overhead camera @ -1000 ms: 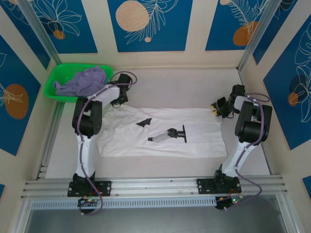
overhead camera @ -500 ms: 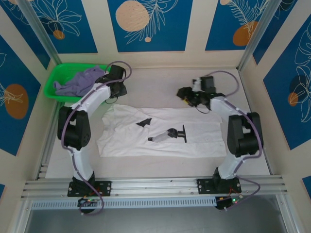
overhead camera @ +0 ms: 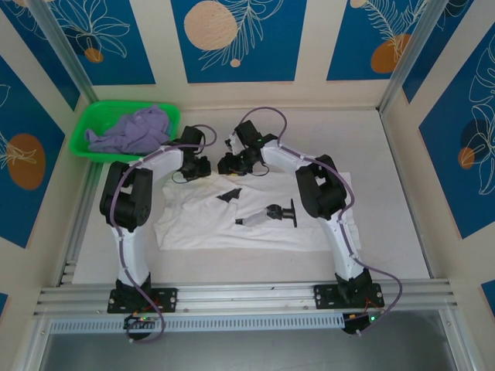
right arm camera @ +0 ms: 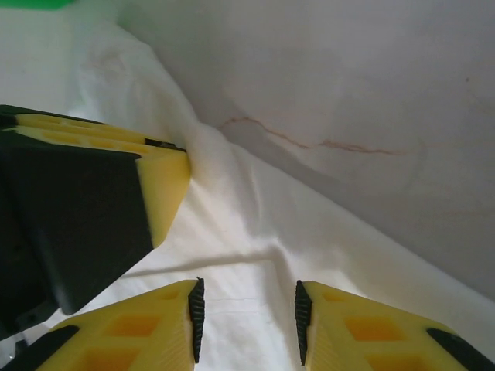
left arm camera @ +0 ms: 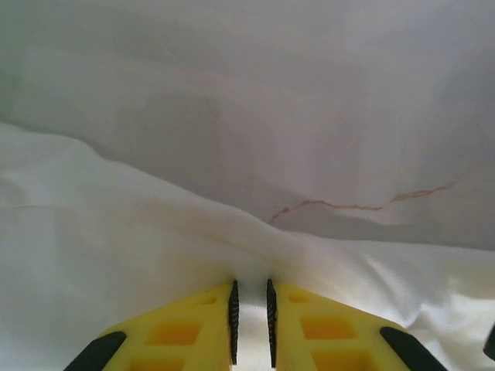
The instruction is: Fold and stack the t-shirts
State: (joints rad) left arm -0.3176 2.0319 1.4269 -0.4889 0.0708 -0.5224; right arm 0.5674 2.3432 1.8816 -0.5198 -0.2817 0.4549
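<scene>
White tee (overhead camera: 255,232): your arms have both reached its far edge; left fingers (left arm camera: 178,332) closing on it, right fingers (right arm camera: 131,332) spread. Fold likely beginning.

Shirt (overhead camera: 255,226) spread on table (overhead camera: 394,147) centre; second shirt (overhead camera: 131,130) in basket (overhead camera: 99,157), far-left corner.
</scene>
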